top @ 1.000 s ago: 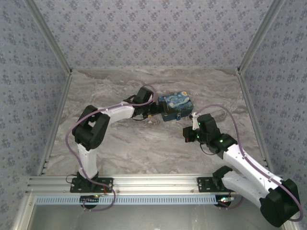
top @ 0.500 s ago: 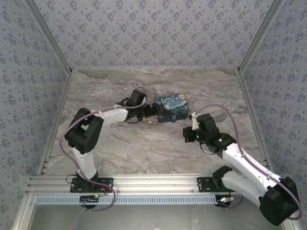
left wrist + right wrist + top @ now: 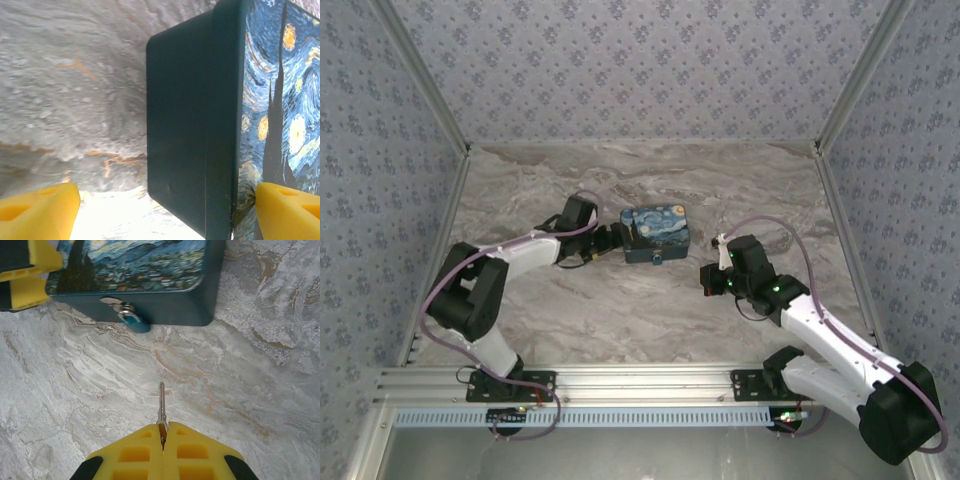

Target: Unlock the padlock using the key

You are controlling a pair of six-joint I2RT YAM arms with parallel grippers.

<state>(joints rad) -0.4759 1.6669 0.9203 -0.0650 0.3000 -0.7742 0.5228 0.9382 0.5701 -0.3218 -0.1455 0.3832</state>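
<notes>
With key [image 3: 161, 405] pinched in right gripper [image 3: 162, 432], line it square to padlock [image 3: 134, 320] — brace box's [image 3: 657, 232] left end using spread-apart left gripper [image 3: 610, 242].

Starry-Night printed box [image 3: 656, 233] (dark teal sides) sits on grey marble tabletop [image 3: 620, 310]; floral wallpaper walls [image 3: 640, 70] around.
</notes>
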